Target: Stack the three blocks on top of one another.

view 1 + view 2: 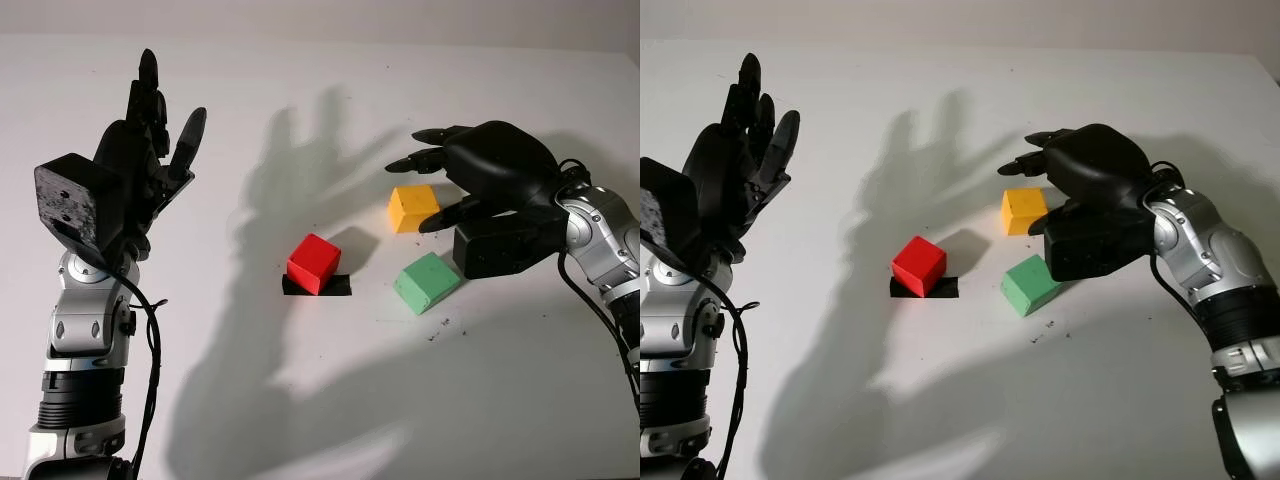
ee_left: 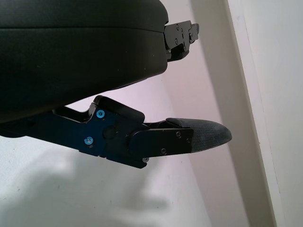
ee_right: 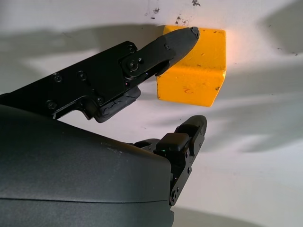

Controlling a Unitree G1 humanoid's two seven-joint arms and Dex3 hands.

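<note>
Three blocks lie apart on the white table [image 1: 300,400]. The red block [image 1: 314,262] sits on a black tape patch [image 1: 340,288] at centre. To its right are the green block [image 1: 426,282] and, farther back, the yellow block [image 1: 412,207]. My right hand [image 1: 412,192] hovers open at the yellow block [image 3: 194,71]. Its long fingers [image 3: 175,45] stand clear beyond the block's far side, and the thumb [image 3: 189,137] stands a little off the near side. My left hand [image 1: 150,120] is raised, open, at the far left, away from the blocks.
Dark hand shadows fall across the table's middle and behind the blocks. A few small dark specks [image 1: 440,328] mark the surface near the green block. The table's back edge [image 1: 320,40] runs along the top.
</note>
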